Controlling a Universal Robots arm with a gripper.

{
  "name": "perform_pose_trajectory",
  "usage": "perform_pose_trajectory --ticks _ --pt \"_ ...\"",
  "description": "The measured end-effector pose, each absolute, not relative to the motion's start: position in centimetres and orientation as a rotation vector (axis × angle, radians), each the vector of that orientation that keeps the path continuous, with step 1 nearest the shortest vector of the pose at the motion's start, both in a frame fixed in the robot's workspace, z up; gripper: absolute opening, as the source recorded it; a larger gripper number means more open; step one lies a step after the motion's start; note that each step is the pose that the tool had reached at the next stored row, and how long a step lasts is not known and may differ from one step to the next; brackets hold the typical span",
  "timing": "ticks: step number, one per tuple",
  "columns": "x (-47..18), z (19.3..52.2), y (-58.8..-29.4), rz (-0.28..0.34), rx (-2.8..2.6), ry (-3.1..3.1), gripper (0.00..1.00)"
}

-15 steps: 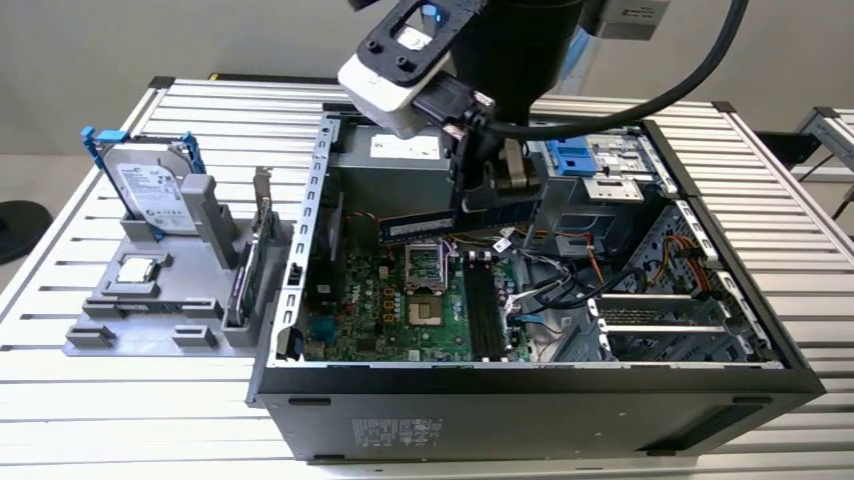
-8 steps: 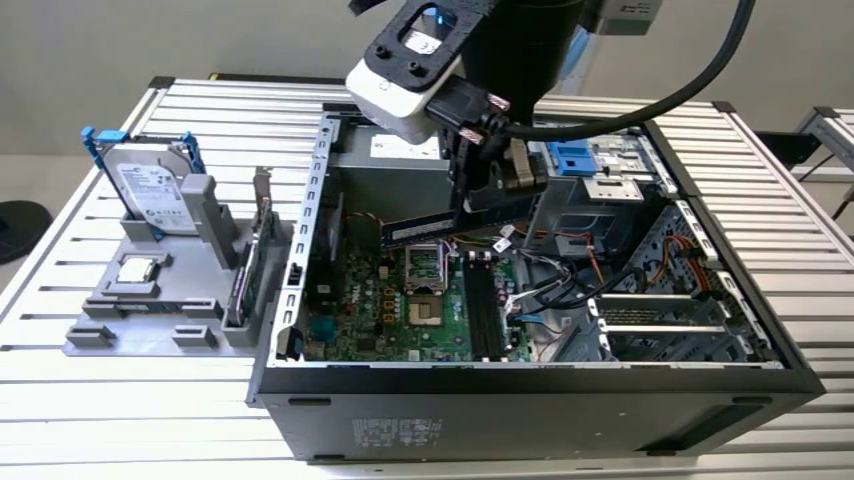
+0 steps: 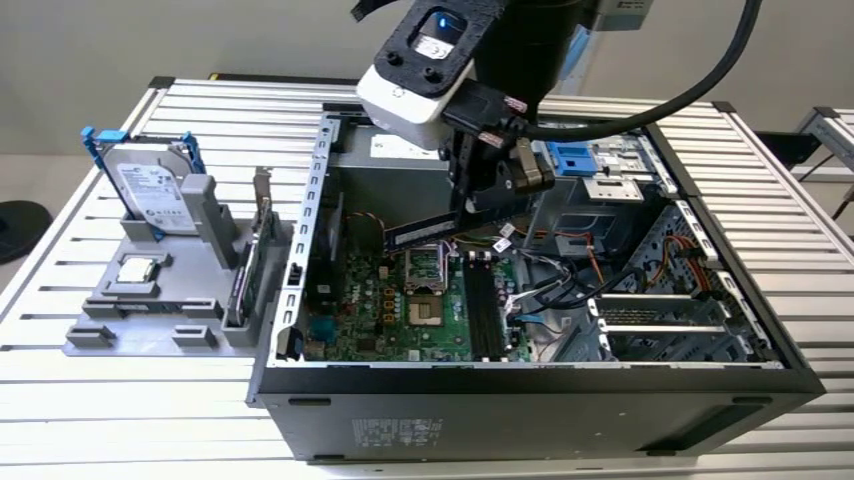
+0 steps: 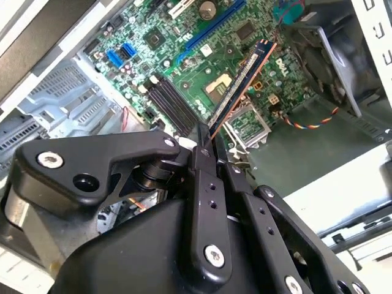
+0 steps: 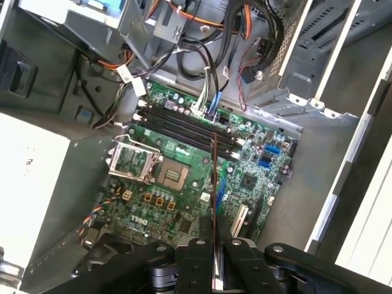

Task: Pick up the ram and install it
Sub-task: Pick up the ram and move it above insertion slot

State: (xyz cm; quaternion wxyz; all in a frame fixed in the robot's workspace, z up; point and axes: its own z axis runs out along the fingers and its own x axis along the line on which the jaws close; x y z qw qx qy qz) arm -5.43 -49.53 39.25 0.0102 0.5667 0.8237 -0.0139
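The hand (image 4: 205, 133) is clamped tight on one ram (image 4: 242, 82), its two fingers pinching the stick near its middle. One arm reaches down from above into one open case (image 3: 534, 410) on the table (image 3: 54, 420), with the hand pointing down. The ram hangs above the motherboard (image 5: 159, 208), over the socket (image 5: 171, 176) and near the dark slots (image 5: 184, 125), not seated. On the exterior view's left, one grey holder (image 3: 147, 320) carries one drive (image 3: 147, 190) and one chip (image 3: 138, 269).
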Motion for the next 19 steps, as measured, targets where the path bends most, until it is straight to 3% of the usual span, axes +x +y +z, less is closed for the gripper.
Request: perform_pose_trajectory --ticks 19 --pt "-5.43 39.25 -49.53 -0.040 1.511 2.728 0.00"
